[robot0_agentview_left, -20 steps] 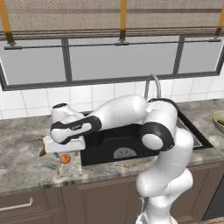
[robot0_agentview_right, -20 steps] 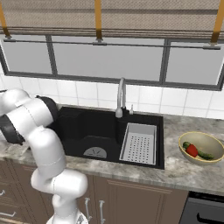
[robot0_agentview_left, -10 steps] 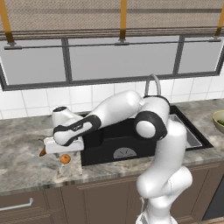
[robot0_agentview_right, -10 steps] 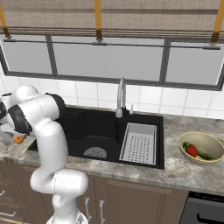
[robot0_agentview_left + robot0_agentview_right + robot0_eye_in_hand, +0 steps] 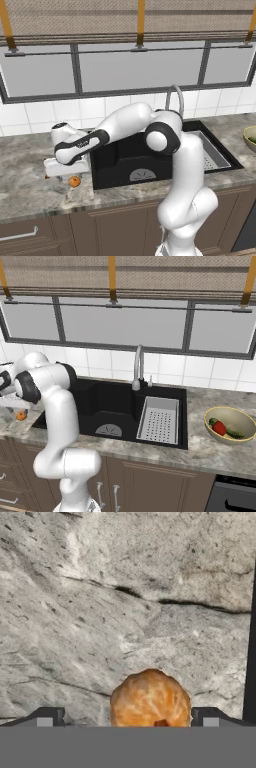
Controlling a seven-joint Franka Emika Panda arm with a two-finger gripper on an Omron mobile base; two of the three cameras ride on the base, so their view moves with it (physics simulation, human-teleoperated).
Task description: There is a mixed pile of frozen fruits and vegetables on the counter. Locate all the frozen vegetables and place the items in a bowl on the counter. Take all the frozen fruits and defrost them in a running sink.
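A small round orange lies on the grey-beige marbled counter, low between my two dark fingertips. My gripper is open, one jaw on each side of the fruit and apart from it. In the left base view my white hand hangs low over the counter left of the black sink, with the orange just below it. A brown-orange bit of the banana peeks out behind the hand. The pale bowl stands at the far right, holding a red item and the slim green vegetable.
A grey perforated tray fills the sink's right part, and the curved metal tap rises behind the basin. My arm stretches across the sink's left half. The counter's front edge runs close below the orange.
The arm's elbow and upper links have swung, while the hand stays low over the orange. The jaws remain open and the orange has not moved.
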